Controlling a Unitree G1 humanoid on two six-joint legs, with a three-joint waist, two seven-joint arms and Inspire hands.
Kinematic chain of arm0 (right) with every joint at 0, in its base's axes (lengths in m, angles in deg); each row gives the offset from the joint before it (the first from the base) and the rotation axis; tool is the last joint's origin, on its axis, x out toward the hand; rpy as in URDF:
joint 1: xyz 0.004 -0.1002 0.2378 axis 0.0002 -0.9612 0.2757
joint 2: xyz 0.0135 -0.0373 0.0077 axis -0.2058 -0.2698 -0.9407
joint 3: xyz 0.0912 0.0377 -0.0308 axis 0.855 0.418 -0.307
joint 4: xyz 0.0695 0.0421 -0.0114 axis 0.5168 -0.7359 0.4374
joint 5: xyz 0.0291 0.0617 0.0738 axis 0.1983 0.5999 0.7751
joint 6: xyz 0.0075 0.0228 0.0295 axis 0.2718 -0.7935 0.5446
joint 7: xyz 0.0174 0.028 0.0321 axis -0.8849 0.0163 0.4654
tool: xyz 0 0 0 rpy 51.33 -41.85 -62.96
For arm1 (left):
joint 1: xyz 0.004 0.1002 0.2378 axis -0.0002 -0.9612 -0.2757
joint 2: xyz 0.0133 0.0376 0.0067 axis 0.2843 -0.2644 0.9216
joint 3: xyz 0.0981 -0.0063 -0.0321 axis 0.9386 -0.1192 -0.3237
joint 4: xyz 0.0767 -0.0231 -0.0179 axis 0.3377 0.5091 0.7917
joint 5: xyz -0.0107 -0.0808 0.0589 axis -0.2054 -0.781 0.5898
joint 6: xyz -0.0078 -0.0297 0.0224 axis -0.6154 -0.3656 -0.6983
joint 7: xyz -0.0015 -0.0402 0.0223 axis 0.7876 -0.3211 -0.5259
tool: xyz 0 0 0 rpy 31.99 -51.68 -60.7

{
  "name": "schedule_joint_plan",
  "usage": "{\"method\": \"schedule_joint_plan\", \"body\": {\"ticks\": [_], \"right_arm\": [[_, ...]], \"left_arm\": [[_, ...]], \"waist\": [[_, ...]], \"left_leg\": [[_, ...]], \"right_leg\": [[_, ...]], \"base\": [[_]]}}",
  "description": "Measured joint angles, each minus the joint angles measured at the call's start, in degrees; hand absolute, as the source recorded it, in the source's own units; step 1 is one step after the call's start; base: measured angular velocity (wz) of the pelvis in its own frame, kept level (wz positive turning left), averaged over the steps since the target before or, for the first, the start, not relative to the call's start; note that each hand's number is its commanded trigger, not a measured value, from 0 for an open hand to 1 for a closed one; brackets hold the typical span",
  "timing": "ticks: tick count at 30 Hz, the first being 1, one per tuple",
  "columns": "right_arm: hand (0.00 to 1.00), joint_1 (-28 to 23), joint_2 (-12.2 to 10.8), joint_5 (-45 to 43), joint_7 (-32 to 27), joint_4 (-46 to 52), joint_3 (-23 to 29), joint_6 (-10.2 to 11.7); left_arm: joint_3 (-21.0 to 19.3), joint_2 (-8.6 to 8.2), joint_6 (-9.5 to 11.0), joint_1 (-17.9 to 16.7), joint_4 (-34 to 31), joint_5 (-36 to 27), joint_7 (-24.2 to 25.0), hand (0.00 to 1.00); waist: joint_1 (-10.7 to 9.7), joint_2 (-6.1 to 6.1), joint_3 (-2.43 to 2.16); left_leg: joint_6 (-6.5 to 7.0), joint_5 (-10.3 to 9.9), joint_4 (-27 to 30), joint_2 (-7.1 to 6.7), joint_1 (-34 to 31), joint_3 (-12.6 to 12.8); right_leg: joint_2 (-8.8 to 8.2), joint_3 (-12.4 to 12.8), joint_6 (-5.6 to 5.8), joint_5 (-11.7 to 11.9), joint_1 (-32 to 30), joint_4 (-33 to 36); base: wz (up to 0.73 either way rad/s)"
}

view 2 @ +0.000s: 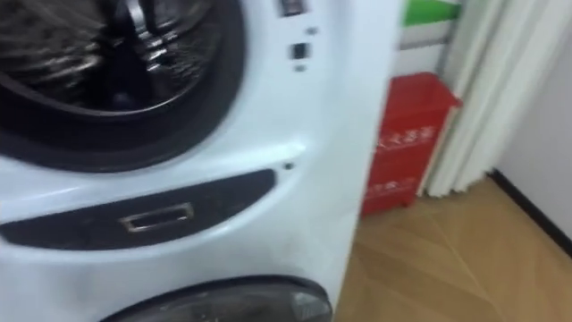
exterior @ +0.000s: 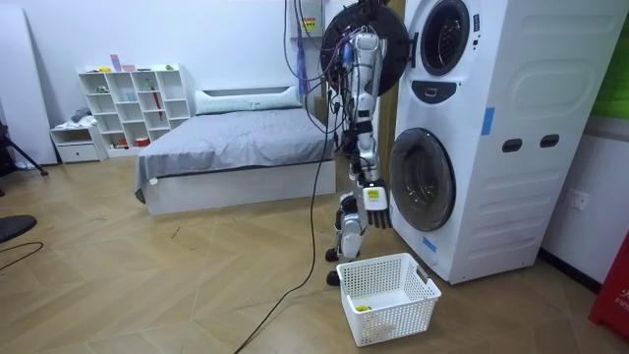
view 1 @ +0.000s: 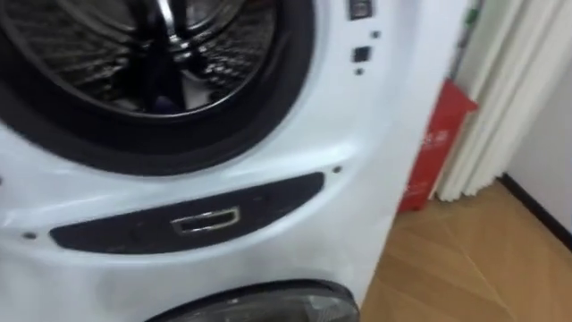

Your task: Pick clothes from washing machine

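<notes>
Wood flooring runs from a bed [exterior: 236,147] to the stacked white washing machine [exterior: 511,147], and the robot stands facing the machine. The upper round door [exterior: 366,39] hangs open. In the eye views the upper drum [view 1: 134,63] sits at 11 o'clock, a dark panel [view 1: 188,219] at 7 and a red box [view 1: 433,148] at 3. A dark bluish patch [view 1: 165,103] lies low in the drum — whether it is clothing I cannot tell. At 6 o'clock from the robot in the room view stands a white basket [exterior: 393,326] with a small yellow thing [exterior: 364,308] inside. The right hand [exterior: 377,214] hangs at its side above the basket — fingers open.
</notes>
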Motion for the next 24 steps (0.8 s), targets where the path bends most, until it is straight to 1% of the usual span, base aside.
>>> {"method": "schedule_joint_plan", "body": {"ticks": [1,2,4,7,8,10,13,15,16,17,19,20,21,22,23,24], "right_arm": [[0.00,0.6,0.0,-1.9,0.4,0.2,-0.5,-0.3],[0.00,0.8,0.0,-2.4,0.7,0.2,-0.8,-0.3],[0.00,1.4,-0.1,-3.7,1.4,0.3,-2.3,-0.3],[0.00,1.4,-0.6,-3.7,2.6,0.2,-2.6,-0.5],[0.00,1.4,-0.6,-3.7,2.7,0.2,-3.1,-0.5],[0.00,1.6,-0.6,-3.6,2.6,0.0,-4.4,-0.4],[0.00,1.6,-0.6,-3.5,2.6,-0.6,-4.4,-0.3],[0.00,1.4,-0.7,-3.5,2.7,-0.9,-4.4,-0.3],[0.00,1.3,-0.8,-3.3,2.7,-1.0,-4.4,-0.3],[0.00,1.2,-0.8,-3.1,2.7,-1.0,-4.4,-0.3],[0.00,1.0,-0.9,-3.1,2.6,-0.9,-4.2,-0.3],[0.00,1.0,-0.9,-3.1,2.6,-0.9,-4.2,-0.3],[0.00,1.0,-0.9,-3.3,2.6,-0.8,-4.1,-0.3],[0.00,0.8,-0.8,-3.8,2.8,-0.7,-3.4,-0.3],[0.00,0.7,-0.8,-3.9,2.9,-0.7,-2.7,-0.2],[0.00,0.4,-0.7,-3.9,3.2,-0.7,-1.4,-0.2]], "left_arm": [[-0.8,-0.27,-0.9,-0.1,0.0,0.6,0.2,0.00],[-1.0,-0.43,-1.4,-0.1,0.0,0.9,0.3,0.00],[-2.0,-1.17,-2.7,-0.4,0.0,1.0,0.6,0.00],[-2.3,-1.30,-3.5,-0.5,-0.2,1.6,1.2,0.00],[-2.4,-1.32,-3.6,-0.6,-0.3,1.6,1.2,0.00],[-2.4,-1.32,-4.3,-0.9,-0.5,1.6,1.3,0.00],[-2.4,-1.34,-4.6,-0.5,-0.5,1.6,1.3,0.00],[-2.5,-1.34,-4.7,0.0,-0.5,1.7,1.3,0.00],[-2.5,-1.34,-4.8,0.4,-0.5,2.2,1.3,0.00],[-2.5,-1.34,-4.9,0.4,-0.5,2.5,1.3,0.00],[-3.5,-1.72,-5.3,0.6,-0.6,3.8,1.4,0.00],[-3.9,-1.81,-5.4,0.6,-0.6,4.0,1.4,0.00],[-4.3,-1.82,-5.5,0.6,-0.6,4.1,1.6,0.00],[-4.8,-1.79,-5.5,0.6,-0.6,4.6,1.9,0.00],[-5.1,-1.78,-5.5,0.8,-0.6,4.8,2.1,0.00],[-5.3,-1.60,-5.5,1.6,-0.7,4.8,2.8,0.00]], "waist": [[0.7,-0.19,-0.06],[1.3,-0.24,-0.08],[1.9,-0.06,-0.05],[2.9,0.25,-0.18],[2.9,0.23,-0.21],[2.8,0.23,-0.29],[2.5,0.10,-0.26],[2.3,-0.11,-0.36],[2.3,-0.30,-0.28],[2.2,-0.15,-0.18],[2.1,-0.11,-0.23],[2.2,-0.06,-0.22],[2.3,0.10,-0.18],[2.3,0.31,-0.18],[2.2,0.46,-0.20],[2.2,0.67,-0.34]], "left_leg": [[0.01,0.0,0.1,-0.03,-0.4,-0.5],[0.02,0.0,0.2,-0.04,-0.5,-0.6],[0.06,-0.1,0.2,-0.28,-0.7,-2.2],[0.06,-0.1,0.2,-0.30,-0.5,-2.9],[0.06,-0.1,0.2,-0.30,-0.5,-2.9],[0.05,-0.1,0.5,-0.30,-0.5,-2.9],[0.05,-0.1,0.8,-0.33,-0.6,-2.9],[0.06,-0.1,1.1,-0.29,-0.3,-2.7],[0.05,-0.1,1.6,-0.29,-0.3,-2.8],[0.04,-0.2,1.8,-0.28,-0.3,-2.9],[0.06,-1.6,4.3,0.29,-1.5,-3.1],[0.03,-2.1,5.2,0.50,-1.9,-3.3],[-0.06,-2.9,7.7,0.96,-3.0,-3.5],[-0.24,-3.6,10.0,1.33,-4.3,-4.3],[-0.38,-3.9,11.1,1.49,-5.1,-4.9],[-0.43,-4.0,13.0,1.66,-6.3,-5.5]], "right_leg": [[0.07,-0.4,0.00,0.0,0.0,0.0],[0.09,-0.6,0.00,0.0,0.0,0.0],[0.01,-1.9,0.01,0.0,0.7,-0.1],[0.04,-2.4,0.08,0.0,1.0,-0.1],[0.04,-2.5,0.10,-0.1,1.1,-0.1],[0.04,-2.6,0.11,-0.1,1.4,-0.1],[0.03,-2.5,0.11,-0.1,1.7,-0.1],[0.04,-2.2,0.11,-0.1,2.3,-0.1],[0.02,-2.4,0.11,-0.1,2.6,-0.1],[0.02,-2.4,0.11,-0.1,2.7,-0.1],[0.32,-3.2,0.11,-0.2,3.0,-0.1],[0.52,-3.2,0.08,-0.2,3.0,0.0],[0.96,-3.0,-0.09,-0.3,2.9,0.1],[1.36,-3.2,-0.38,-0.5,2.7,0.4],[1.62,-3.2,-0.63,-0.7,2.4,0.7],[2.00,-3.2,-0.75,-0.8,1.4,1.2]], "base": [[0.26],[0.25],[0.32],[0.16],[0.00],[0.00],[0.00],[0.02],[0.08],[0.11],[0.07],[0.00],[0.06],[0.10],[0.24],[0.26]]}}
